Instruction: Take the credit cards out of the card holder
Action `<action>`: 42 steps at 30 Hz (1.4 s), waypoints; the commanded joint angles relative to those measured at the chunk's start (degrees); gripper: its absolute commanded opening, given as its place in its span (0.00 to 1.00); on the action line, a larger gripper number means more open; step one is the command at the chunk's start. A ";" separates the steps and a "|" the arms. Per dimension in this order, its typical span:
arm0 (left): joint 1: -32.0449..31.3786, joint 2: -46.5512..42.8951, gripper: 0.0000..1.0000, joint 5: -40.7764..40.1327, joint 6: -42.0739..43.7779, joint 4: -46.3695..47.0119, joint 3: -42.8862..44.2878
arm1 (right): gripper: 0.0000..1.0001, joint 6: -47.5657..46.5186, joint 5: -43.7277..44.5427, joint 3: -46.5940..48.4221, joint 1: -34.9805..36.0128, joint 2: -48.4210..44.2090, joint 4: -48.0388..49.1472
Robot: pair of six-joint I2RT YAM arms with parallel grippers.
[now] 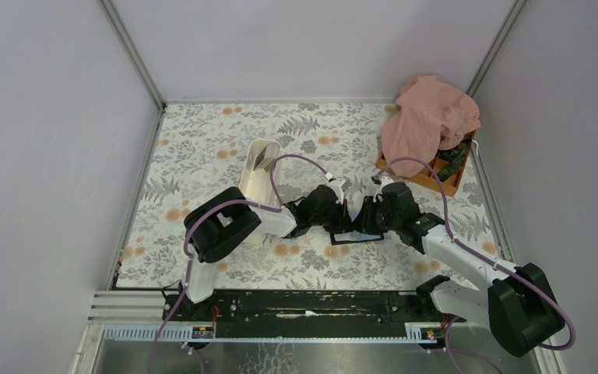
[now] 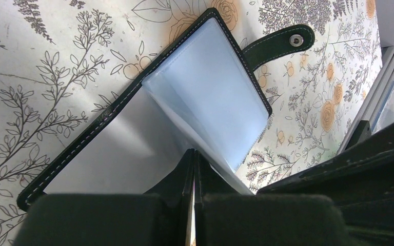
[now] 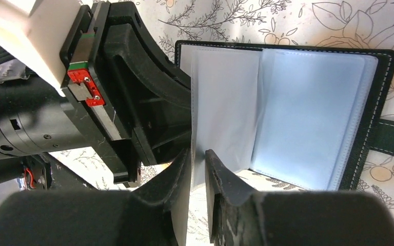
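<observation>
Card holder (image 3: pixel 313 102) lies open on the worktop (image 2: pixel 41 61) between both arms. The step looks like leafing through its clear sleeves, and no card shows. Left claw (image 2: pixel 194 166) is clenched at the holder's inner face. Right claw (image 3: pixel 197 159) is released, slightly apart astride one sleeve leaf (image 3: pixel 220 102); next it likely needs to pinch and turn that leaf gently.

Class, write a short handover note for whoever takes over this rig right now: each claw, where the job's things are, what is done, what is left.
Left claw: shut, at the card holder's inner face.
Right claw: fingers slightly apart around a clear sleeve; grip unclear.
Card holder: lies open on the floral table, strap unsnapped.
Done: holder opened.
Left: no card seen out yet; pull the cards.
</observation>
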 commanded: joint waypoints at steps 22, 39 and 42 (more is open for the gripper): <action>0.08 -0.13 0.00 0.28 0.72 -0.50 -1.21 | 0.40 -0.54 8.62 3.26 0.86 -0.53 -1.56; 0.09 0.56 0.00 0.54 0.55 -0.41 -0.86 | 0.41 -0.78 3.18 1.49 0.98 2.74 1.32; 0.20 0.69 0.00 0.35 0.59 -0.58 -0.94 | 0.41 -1.13 3.37 0.68 0.96 4.11 1.68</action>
